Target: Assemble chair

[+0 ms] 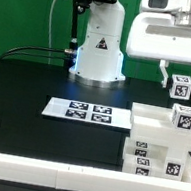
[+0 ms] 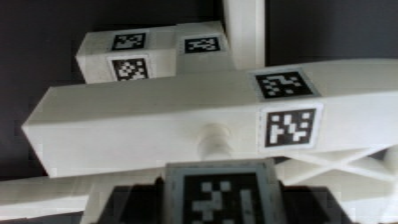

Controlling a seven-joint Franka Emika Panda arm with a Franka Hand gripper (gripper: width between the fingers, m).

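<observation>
White chair part (image 1: 182, 88) in claw (image 1: 183, 77)

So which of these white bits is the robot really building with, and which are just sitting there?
Part of the job:
- stacked blocky white plastic chair parts with black-and-white tags
- small tagged white chair piece between the fingers of the gripper

Just lying about:
- thin flat white marker board with four tags
- long white border rail
- black table

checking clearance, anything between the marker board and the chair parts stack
Nothing: in the exterior view, marker board's right edge meets the chair parts.
</observation>
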